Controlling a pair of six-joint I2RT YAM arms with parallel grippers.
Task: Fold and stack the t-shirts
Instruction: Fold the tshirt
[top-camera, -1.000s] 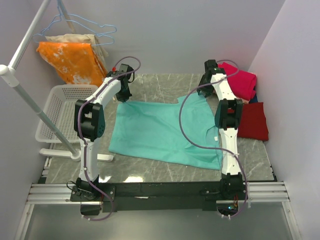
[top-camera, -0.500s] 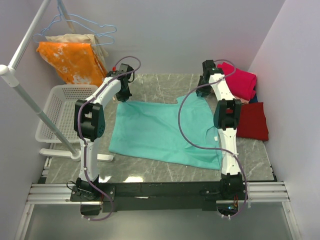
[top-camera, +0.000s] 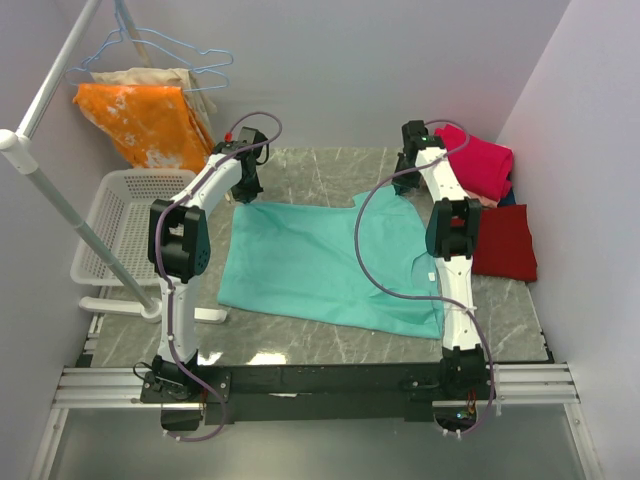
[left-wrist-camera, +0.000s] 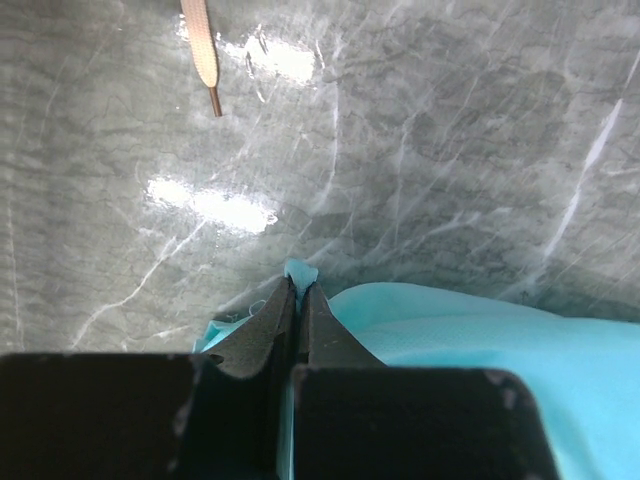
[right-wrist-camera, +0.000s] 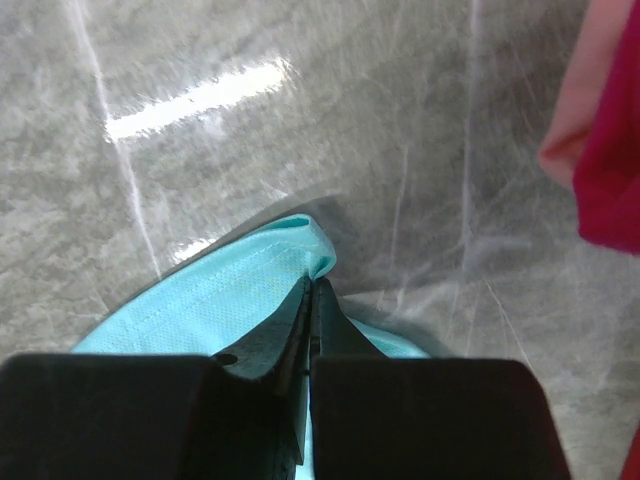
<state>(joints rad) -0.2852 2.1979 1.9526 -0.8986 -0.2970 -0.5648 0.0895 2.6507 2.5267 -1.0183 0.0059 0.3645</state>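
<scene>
A teal t-shirt (top-camera: 320, 260) lies spread flat on the marble table. My left gripper (top-camera: 247, 196) is shut on its far left corner; in the left wrist view a tuft of teal cloth (left-wrist-camera: 300, 272) pokes out past the pinched fingertips (left-wrist-camera: 298, 290). My right gripper (top-camera: 404, 186) is shut on the far right corner, with the hemmed teal edge (right-wrist-camera: 250, 290) folded at its tips (right-wrist-camera: 314, 285). A magenta-pink t-shirt (top-camera: 480, 165) lies folded at the back right, and a dark red t-shirt (top-camera: 507, 242) sits in front of it.
A white perforated basket (top-camera: 112, 225) stands left of the table. An orange white-blotched cloth (top-camera: 140, 120) and a beige cloth hang on a rack with a blue hanger (top-camera: 180, 50) at the back left. A tan strap end (left-wrist-camera: 203, 50) shows in the left wrist view.
My right gripper has closed on the teal t-shirt's far right corner and edged slightly left. The left arm and the shirt have stayed still.
</scene>
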